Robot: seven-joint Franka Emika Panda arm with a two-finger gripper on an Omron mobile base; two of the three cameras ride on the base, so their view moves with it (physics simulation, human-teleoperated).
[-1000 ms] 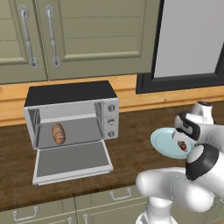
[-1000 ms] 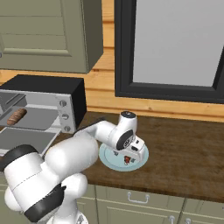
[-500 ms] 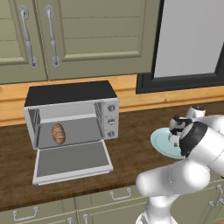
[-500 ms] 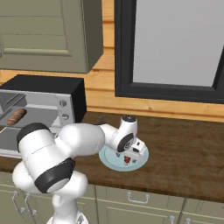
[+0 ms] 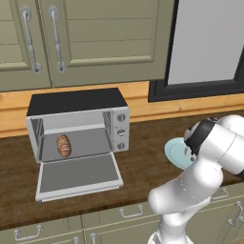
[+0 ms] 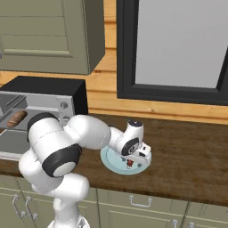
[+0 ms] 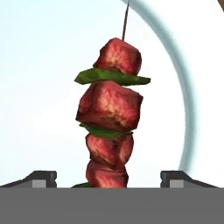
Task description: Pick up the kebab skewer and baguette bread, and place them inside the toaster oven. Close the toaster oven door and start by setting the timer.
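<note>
The kebab skewer, red meat chunks with green slices on a thin stick, lies on a pale blue plate. My gripper is low over it and open, one fingertip on each side of the skewer's near end with a gap on both sides. In the right base view the gripper points down onto the plate. The baguette bread lies inside the toaster oven. The toaster oven door is folded down flat onto the counter.
The oven's three knobs run in a column on the right side of its front face. A dark-framed window and a wooden backsplash stand behind the plate. Green cabinets hang above the oven. The wooden counter runs right of the plate.
The arm's elbow has swung up and over while the hand has stayed low over the plate. The baguette and the oven door have not moved.
</note>
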